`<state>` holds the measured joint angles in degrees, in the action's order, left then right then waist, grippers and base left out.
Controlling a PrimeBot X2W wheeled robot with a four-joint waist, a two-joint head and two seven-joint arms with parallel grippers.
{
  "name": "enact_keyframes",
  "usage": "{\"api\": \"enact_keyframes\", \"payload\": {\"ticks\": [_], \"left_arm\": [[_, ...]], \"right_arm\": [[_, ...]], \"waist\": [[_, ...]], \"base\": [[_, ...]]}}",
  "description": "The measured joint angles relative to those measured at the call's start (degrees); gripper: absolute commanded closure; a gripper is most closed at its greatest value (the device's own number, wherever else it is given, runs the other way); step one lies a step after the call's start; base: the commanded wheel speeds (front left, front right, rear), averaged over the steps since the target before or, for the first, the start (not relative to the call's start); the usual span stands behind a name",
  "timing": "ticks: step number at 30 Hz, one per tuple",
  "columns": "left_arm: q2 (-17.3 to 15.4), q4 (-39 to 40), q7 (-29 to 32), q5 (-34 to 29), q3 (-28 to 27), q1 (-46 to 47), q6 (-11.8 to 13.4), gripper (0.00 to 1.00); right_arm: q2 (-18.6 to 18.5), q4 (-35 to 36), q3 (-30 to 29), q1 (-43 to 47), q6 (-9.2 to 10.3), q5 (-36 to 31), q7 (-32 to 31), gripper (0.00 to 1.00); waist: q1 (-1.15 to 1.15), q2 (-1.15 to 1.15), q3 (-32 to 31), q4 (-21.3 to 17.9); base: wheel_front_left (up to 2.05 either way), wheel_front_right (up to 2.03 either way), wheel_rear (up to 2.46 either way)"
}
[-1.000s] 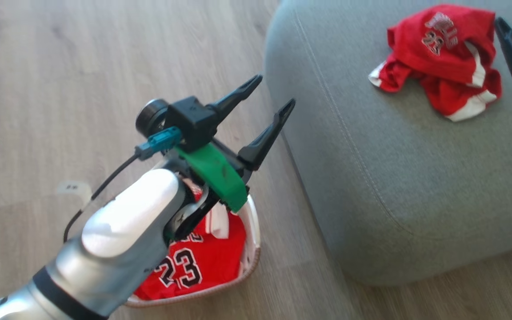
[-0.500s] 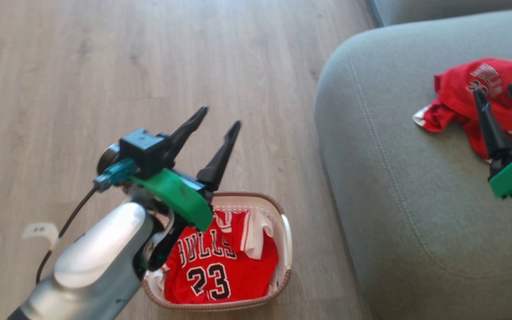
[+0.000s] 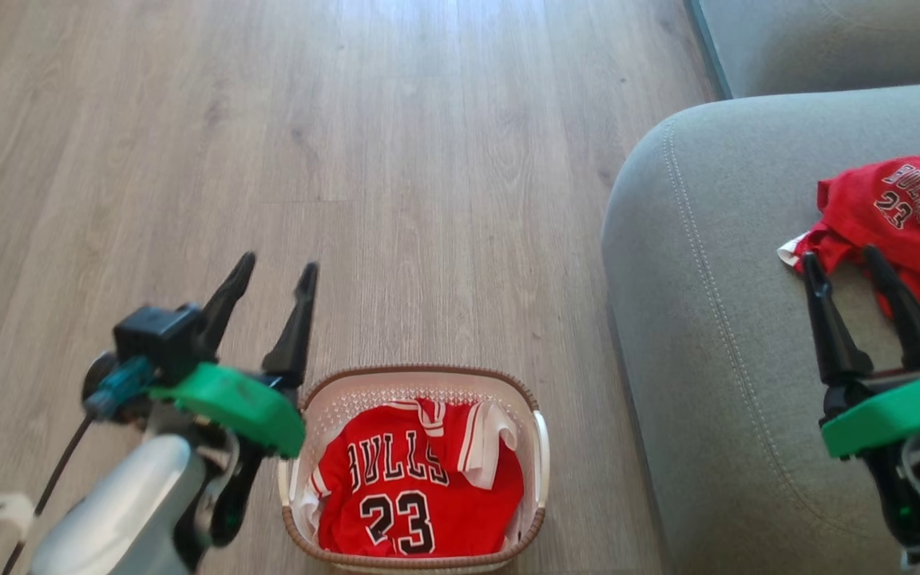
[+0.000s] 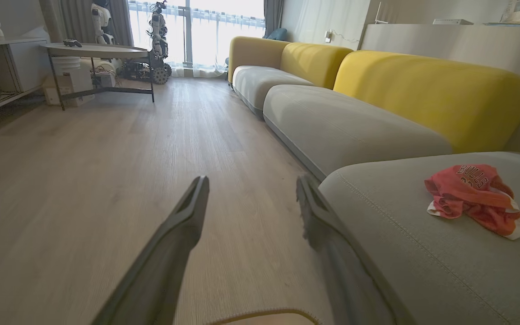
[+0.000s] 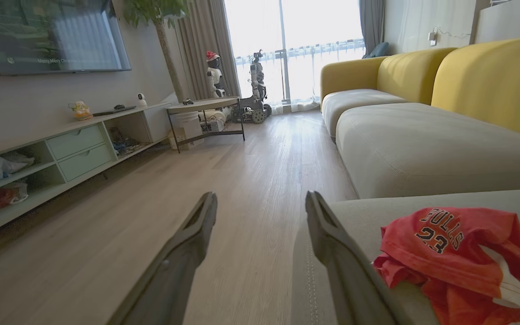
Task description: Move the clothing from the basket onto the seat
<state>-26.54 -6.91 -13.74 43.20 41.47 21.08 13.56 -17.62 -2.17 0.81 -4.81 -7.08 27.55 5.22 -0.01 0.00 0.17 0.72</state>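
A red jersey point(image 3: 416, 483) with "BULLS 23" lies in the white basket point(image 3: 536, 447) on the floor at the bottom middle of the head view. A crumpled second jersey point(image 3: 903, 212) point(image 4: 474, 196) point(image 5: 454, 250) rests on the grey seat point(image 3: 715, 319) point(image 4: 422, 253) at the right. My left gripper point(image 3: 276, 270) point(image 4: 251, 180) hangs open and empty over the floor, just left of the basket. Over the seat, my right gripper point(image 3: 839, 255) point(image 5: 262, 195) is open and empty, its tips near the crumpled jersey's left edge.
Wooden floor point(image 3: 308, 160) stretches ahead. A long grey sofa with yellow backs point(image 4: 422, 90) runs along the right. A low table point(image 5: 206, 106), a shelf unit point(image 5: 61, 149) and parked robots point(image 5: 255, 76) stand far off.
The camera has swung, so the picture shifted and the basket now shows whole. Against the basket, my left gripper moved from above it to its left side. Both grippers stayed open.
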Motion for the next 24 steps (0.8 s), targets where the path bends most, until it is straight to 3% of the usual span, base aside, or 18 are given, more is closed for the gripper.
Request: {"api": "enact_keyframes", "payload": {"ticks": [8, 12, 24], "left_arm": [[-0.65, 1.99, -0.52, -0.91, -5.00, -7.65, 3.20, 0.00], [-1.04, 3.87, -0.54, -5.52, -8.23, -11.11, 4.56, 0.00], [1.20, 6.83, -0.54, -10.84, -15.73, -19.93, 1.72, 0.00]], "right_arm": [[4.22, 2.22, -2.25, 5.05, 0.00, -2.30, 3.37, 0.00], [6.22, 2.58, -2.19, 7.26, 0.00, -2.35, 4.90, 0.00], [6.87, 2.91, -2.18, 7.78, 0.00, -2.35, 6.38, 0.00]], "waist": [[0.00, 0.00, -0.60, 0.86], [0.00, 0.00, -0.54, 0.82], [0.00, 0.00, -0.25, 0.66]], "base": [[0.00, 0.00, 0.00], [0.00, 0.00, 0.00], [0.00, 0.00, 0.00]]}}
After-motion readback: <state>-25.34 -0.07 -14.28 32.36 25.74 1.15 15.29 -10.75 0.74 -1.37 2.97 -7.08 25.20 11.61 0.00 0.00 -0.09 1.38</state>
